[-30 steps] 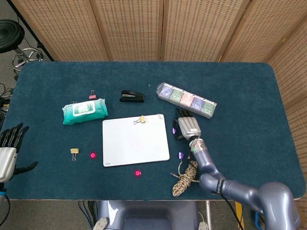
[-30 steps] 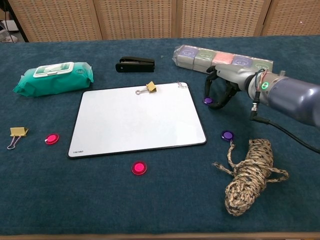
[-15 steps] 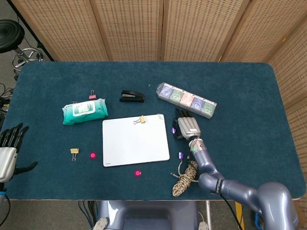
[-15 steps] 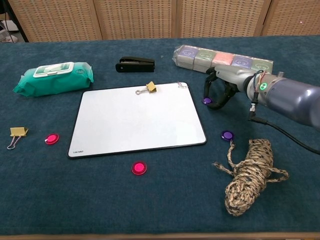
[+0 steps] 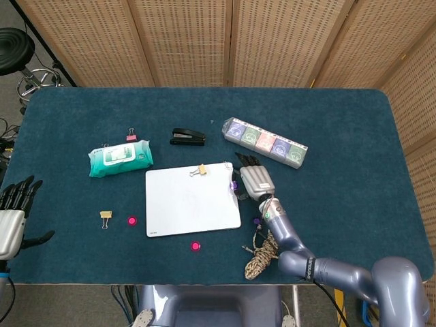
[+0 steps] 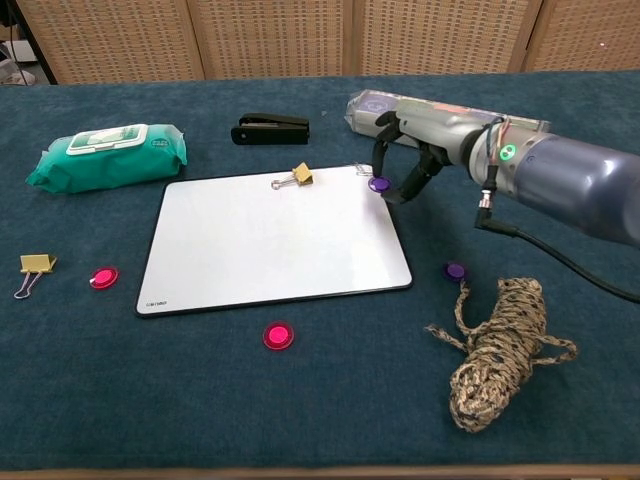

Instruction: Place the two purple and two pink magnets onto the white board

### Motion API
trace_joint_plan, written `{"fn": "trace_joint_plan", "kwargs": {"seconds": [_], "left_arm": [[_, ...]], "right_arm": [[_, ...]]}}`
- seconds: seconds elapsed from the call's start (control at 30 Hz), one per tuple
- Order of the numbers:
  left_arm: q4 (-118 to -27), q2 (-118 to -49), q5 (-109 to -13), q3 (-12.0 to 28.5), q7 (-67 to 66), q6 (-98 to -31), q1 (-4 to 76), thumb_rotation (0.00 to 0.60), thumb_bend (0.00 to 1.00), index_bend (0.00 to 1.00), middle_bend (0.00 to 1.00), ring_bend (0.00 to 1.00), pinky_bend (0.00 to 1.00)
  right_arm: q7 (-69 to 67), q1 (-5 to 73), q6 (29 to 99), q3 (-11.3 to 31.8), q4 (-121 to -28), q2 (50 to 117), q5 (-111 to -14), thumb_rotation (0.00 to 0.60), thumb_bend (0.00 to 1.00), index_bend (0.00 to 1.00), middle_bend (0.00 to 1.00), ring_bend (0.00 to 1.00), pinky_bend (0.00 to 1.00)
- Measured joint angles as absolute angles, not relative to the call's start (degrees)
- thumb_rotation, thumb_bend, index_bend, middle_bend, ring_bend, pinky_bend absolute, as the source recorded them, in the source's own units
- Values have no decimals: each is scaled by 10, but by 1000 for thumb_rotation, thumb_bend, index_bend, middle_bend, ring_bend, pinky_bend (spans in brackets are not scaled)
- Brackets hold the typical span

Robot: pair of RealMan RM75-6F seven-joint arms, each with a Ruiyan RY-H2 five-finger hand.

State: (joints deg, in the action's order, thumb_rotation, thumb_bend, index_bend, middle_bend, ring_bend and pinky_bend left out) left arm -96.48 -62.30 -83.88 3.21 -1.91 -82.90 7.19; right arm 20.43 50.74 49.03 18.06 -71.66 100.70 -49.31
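Observation:
My right hand (image 5: 251,180) (image 6: 412,158) pinches a purple magnet (image 6: 378,184) (image 5: 234,184) just above the upper right edge of the white board (image 5: 193,201) (image 6: 275,240). The second purple magnet (image 6: 455,270) (image 5: 257,220) lies on the cloth right of the board, near the rope. One pink magnet (image 5: 131,221) (image 6: 103,277) sits left of the board. The other pink magnet (image 5: 195,246) (image 6: 278,335) lies below its front edge. My left hand (image 5: 13,211) hangs off the table's left edge, fingers apart, holding nothing.
A coiled rope (image 6: 497,350) lies front right. A box of small packs (image 6: 445,118) sits behind my right hand. A black stapler (image 6: 271,128) and a green wipes pack (image 6: 108,156) lie behind the board. A yellow clip (image 6: 298,176) rests on the board's top edge, another yellow clip (image 6: 35,265) at far left.
My right hand has lifted the purple magnet off the cloth and carried it left, from beside the board to over its upper right edge. The left hand has not moved.

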Motion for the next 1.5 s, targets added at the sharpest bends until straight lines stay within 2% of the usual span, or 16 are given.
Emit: {"fn": "trace_joint_plan", "kwargs": {"seconds": [0.43, 0.5, 0.57, 0.67, 0.9, 1.1, 1.3, 1.5], "left_arm": [[-966, -613, -838, 33, 0, -829, 71, 600, 0, 0, 0, 0, 0], [-966, -612, -837, 34, 2, -828, 71, 600, 0, 0, 0, 0, 0], [-966, -611, -837, 34, 2, -828, 71, 600, 0, 0, 0, 0, 0], [-966, -610, -837, 33, 3, -828, 70, 600, 0, 0, 0, 0, 0], [-967, -612, -836, 32, -1, -826, 71, 600, 0, 0, 0, 0, 0], [-967, -613, -837, 31, -4, -826, 71, 600, 0, 0, 0, 0, 0], [-967, -615, -839, 29, -8, -822, 72, 600, 0, 0, 0, 0, 0], [-966, -618, -838, 27, -14, -818, 73, 600, 0, 0, 0, 0, 0]], "right_arm": [[281, 561, 500, 194, -716, 1059, -419, 600, 411, 531, 0, 0, 0], [292, 566, 501, 193, -710, 1067, -409, 600, 411, 460, 0, 0, 0], [301, 571, 501, 192, -704, 1074, -397, 600, 411, 313, 0, 0, 0], [309, 575, 498, 188, -701, 1077, -385, 600, 411, 190, 0, 0, 0], [311, 573, 506, 186, -727, 1064, -384, 600, 411, 237, 0, 0, 0], [312, 556, 540, 176, -785, 1030, -409, 600, 412, 247, 0, 0, 0], [304, 510, 583, 142, -872, 965, -462, 600, 411, 269, 0, 0, 0], [298, 461, 623, 87, -940, 908, -527, 600, 411, 311, 0, 0, 0]]}}
